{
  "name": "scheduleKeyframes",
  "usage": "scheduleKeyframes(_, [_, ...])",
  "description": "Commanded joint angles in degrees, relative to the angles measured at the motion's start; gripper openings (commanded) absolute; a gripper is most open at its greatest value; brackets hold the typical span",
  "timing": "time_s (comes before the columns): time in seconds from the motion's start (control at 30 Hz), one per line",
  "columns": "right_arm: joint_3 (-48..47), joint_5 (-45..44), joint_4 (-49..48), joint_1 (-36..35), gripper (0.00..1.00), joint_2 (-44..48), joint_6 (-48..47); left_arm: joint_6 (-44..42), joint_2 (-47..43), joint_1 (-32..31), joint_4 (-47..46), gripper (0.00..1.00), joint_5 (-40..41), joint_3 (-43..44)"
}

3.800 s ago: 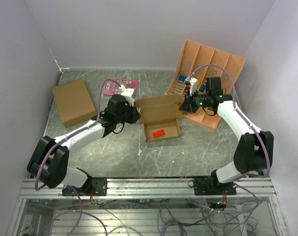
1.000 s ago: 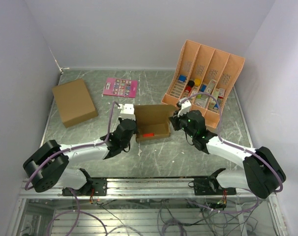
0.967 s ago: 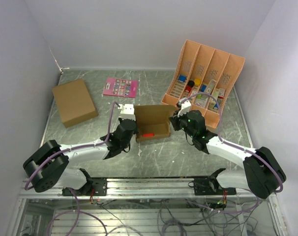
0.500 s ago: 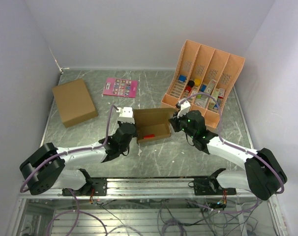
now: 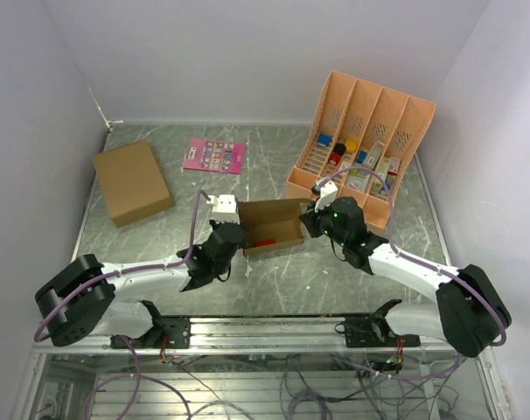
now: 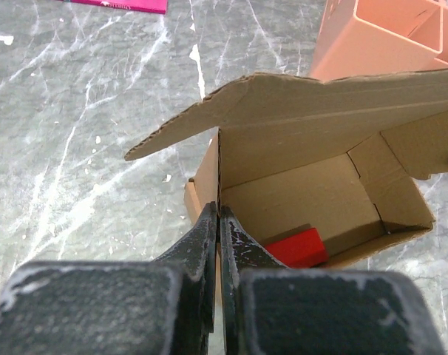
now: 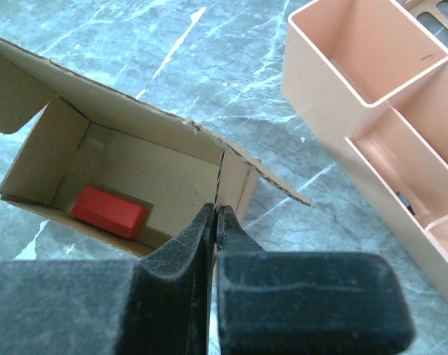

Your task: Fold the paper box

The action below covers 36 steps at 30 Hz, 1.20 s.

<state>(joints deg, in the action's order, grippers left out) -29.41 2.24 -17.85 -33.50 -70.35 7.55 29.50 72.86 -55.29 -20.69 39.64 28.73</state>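
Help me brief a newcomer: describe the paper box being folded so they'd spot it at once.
On the grey marbled table, look beside the peach desk organizer, between the left gripper and right gripper. The paper box sits there, a side wall pinched by each. Unlike the flat closed cardboard box, it is open with a red block inside.

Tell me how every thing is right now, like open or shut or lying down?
paper box: open, lid flap raised, pinched at both side walls
red block: lying inside the paper box
left fingers: shut on the paper box's left wall
right fingers: shut on its right wall
big brown box: closed, lying flat
pink card: lying flat
orange rack: tilted back, slots holding small items
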Motion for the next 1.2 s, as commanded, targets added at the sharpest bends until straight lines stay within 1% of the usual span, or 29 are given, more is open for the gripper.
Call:
scheduleKeyframes(0.0, [0.6, 3.3, 4.9, -1.1, 0.0, 0.1, 0.4, 3.6, 0.3, -1.4, -0.6, 0.08, -0.3, -0.1])
scheduleKeyframes(0.47, [0.8, 3.7, 7.4, -1.1, 0.0, 1.7, -0.5, 6.7, 0.8, -3.4, 1.4, 0.09, 1.3, -0.1])
scheduleKeyframes(1.17, [1.9, 7.2, 8.6, -0.6, 0.0, 1.7, 1.6, 10.5, 0.7, -6.0, 3.4, 0.09, 2.1, -2.3])
